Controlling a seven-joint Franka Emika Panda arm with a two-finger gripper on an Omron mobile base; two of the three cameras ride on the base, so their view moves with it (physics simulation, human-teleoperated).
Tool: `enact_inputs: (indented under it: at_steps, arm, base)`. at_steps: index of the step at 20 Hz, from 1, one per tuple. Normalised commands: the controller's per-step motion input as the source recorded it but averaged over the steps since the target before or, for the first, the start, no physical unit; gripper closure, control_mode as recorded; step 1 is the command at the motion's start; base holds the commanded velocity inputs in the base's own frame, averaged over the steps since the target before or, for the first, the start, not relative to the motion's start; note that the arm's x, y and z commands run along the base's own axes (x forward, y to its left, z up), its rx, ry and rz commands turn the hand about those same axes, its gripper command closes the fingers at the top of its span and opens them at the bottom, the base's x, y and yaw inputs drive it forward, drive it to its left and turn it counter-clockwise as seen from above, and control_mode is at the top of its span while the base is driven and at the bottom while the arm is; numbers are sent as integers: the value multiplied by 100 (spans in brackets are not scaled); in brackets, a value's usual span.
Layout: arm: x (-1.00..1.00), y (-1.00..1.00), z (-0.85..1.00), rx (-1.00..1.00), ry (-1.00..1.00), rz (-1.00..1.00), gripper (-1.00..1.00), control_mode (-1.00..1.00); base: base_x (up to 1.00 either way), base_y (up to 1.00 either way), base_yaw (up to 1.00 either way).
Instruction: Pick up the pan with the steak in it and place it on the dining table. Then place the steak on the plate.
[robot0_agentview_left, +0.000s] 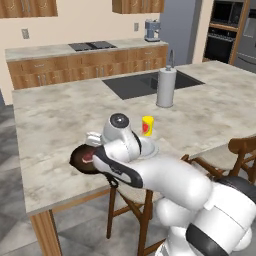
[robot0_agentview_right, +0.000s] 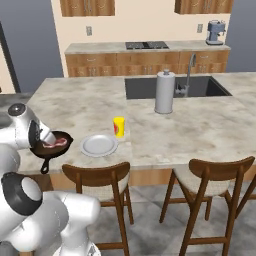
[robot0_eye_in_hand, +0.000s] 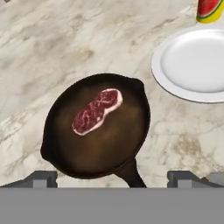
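The black pan (robot0_eye_in_hand: 98, 127) rests on the dining table (robot0_eye_in_hand: 65, 39) near its front edge, with the red-pink steak (robot0_eye_in_hand: 96, 111) lying flat inside it. My gripper (robot0_eye_in_hand: 114, 178) hangs open above the pan's handle end. Its fingertips (robot0_eye_in_hand: 43, 178) stand wide apart, and the handle runs between them without touching either. The white plate (robot0_eye_in_hand: 194, 65) sits bare on the table just beside the pan. From the base, the pan (robot0_agentview_right: 52, 145) with the steak (robot0_agentview_right: 55, 143) shows left of the plate (robot0_agentview_right: 99, 145), its handle reaching over the table edge. The arm partly covers the pan (robot0_agentview_left: 80, 159).
A yellow can (robot0_agentview_right: 118, 126) stands just behind the plate. A paper towel roll (robot0_agentview_right: 164, 92) stands further back by the sink (robot0_agentview_right: 175, 86). Wooden chairs (robot0_agentview_right: 100, 182) are tucked under the table's front edge. Open tabletop (robot0_agentview_left: 60, 115) lies behind the pan.
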Motion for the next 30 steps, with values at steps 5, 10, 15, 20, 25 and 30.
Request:
enact_inputs:
  at_steps: [5,10,15,20,25,30]
  arm:
    - [62,37,-31,0,5,-16,-100,-100]
    - [69,37,-24,0,19,-16,-100,-100]
    - [55,14,-14,-2,23,-9,-100,-100]
    - [6,0,-20,-3,12,-2,-100,-100]
    - [0,0,-35,-6,17,-4,-100,-100]
    - [1,0,-30,-2,12,-4,-100,-100]
  base:
    - [0,0,0]
    - [0,0,0]
    - [0,0,0]
    - [0,0,0]
    - [0,0,0]
    - [0,0,0]
